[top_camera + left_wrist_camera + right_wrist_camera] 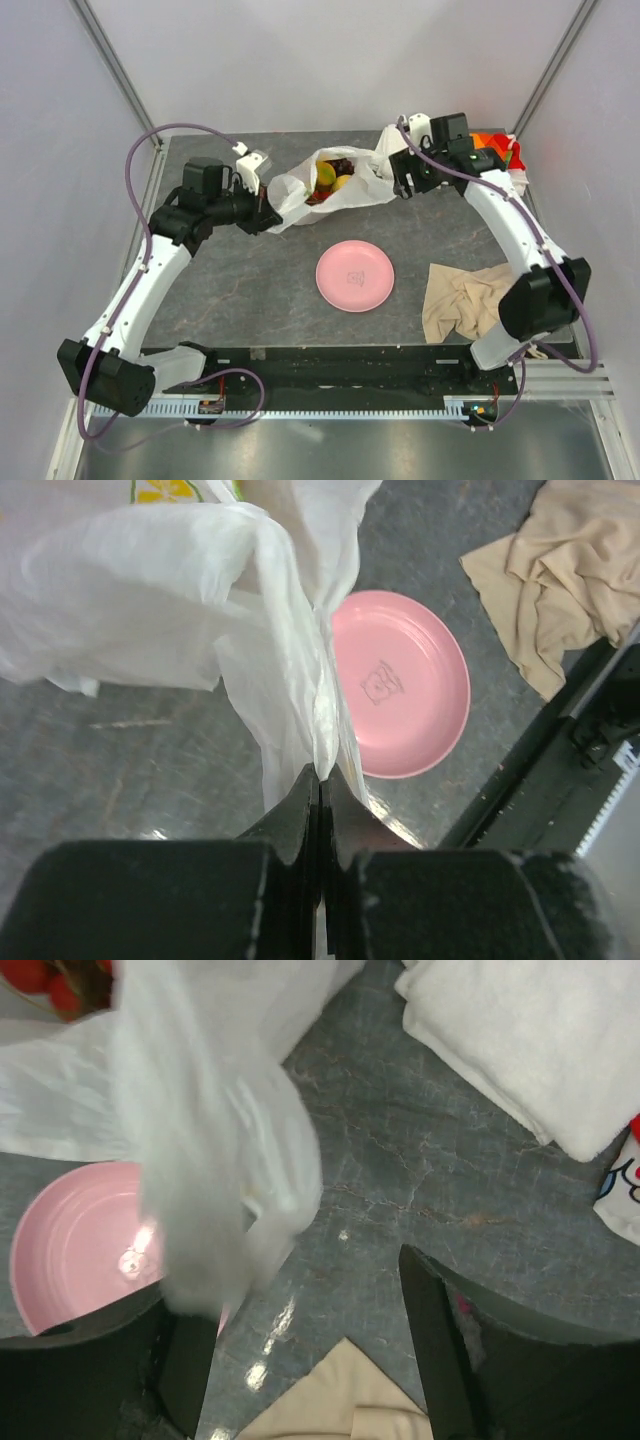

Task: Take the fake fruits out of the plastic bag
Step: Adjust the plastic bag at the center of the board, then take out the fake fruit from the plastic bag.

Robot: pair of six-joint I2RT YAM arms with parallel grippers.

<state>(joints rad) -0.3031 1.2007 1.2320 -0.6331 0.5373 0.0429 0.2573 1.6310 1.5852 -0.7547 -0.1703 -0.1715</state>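
The plastic bag (300,190) lies at the back middle of the table with its mouth open upward. Fake fruits (332,176) show inside: a yellow one, a red cluster and a dark bunch. My left gripper (266,207) is shut on the bag's left edge, and the left wrist view shows a fold of film (300,680) pinched between its closed jaws (320,777). My right gripper (404,178) is open at the bag's right end. In the right wrist view a blurred flap of the bag (210,1160) hangs over its left finger, the gripper (300,1280) grips nothing, and red fruit (45,985) peeks in.
A round pink plate (354,276) sits in front of the bag. A crumpled beige cloth (462,305) lies at the front right. A folded white cloth (530,1040) and colourful items (495,148) are at the back right, behind the right arm.
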